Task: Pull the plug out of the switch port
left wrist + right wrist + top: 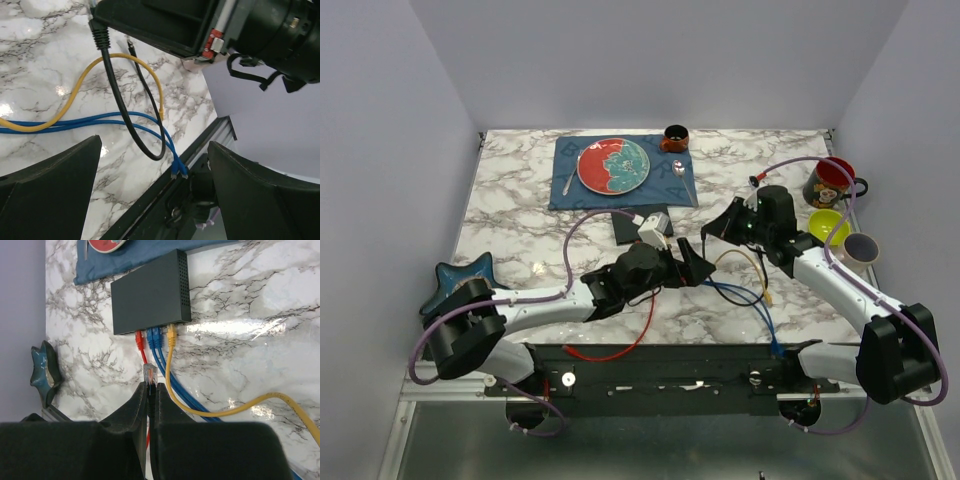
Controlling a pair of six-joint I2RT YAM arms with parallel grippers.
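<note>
Right hand [151, 387] pinching clear plug [150, 374], apart from flat near-black switch [150, 295], left hand [154, 145] spread wide

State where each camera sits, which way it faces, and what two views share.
Top external: high behind the robot, looking down on the white marble table; left arm and right arm show.
Left wrist: low, looking across the table toward its near edge; open left pincer frames a thin black cable.
Right wrist: above, facing the flat black rectangular switch; right pincer shut on a clear plastic plug.
Shared: both wrist views show the yellow cable.
</note>
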